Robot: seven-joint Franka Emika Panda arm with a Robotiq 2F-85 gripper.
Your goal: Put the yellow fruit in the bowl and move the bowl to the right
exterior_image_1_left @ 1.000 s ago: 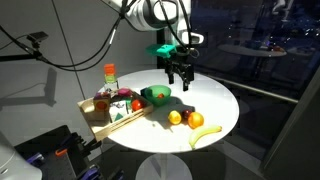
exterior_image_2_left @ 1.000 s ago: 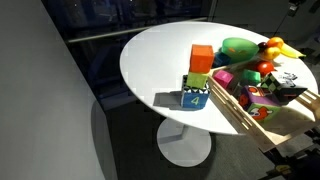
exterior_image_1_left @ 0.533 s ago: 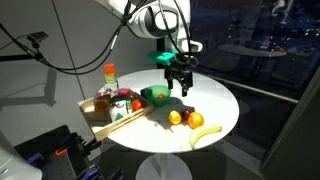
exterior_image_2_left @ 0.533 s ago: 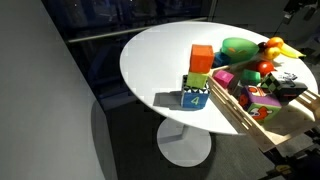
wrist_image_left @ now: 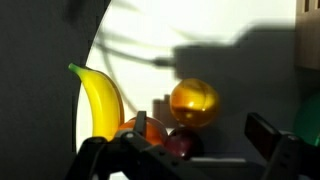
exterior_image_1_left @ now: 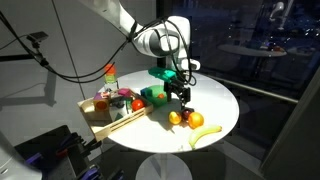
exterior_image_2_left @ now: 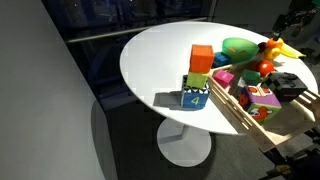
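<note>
**Down toward the fruit**

I dropped from higher up, beside the bowl (exterior_image_1_left: 155, 95). My gripper (exterior_image_1_left: 184, 99) hung just over the yellow fruit (exterior_image_1_left: 194, 120), jaws spread wide, holding nothing. The fruit sat on the table (exterior_image_1_left: 222, 100) beside the orange (exterior_image_1_left: 175, 118), outside the bowl — the grab looked next.

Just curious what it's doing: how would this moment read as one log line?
stage: before grasp | gripper: open, empty, above table | yellow fruit: on table near banana, not in bowl
</note>
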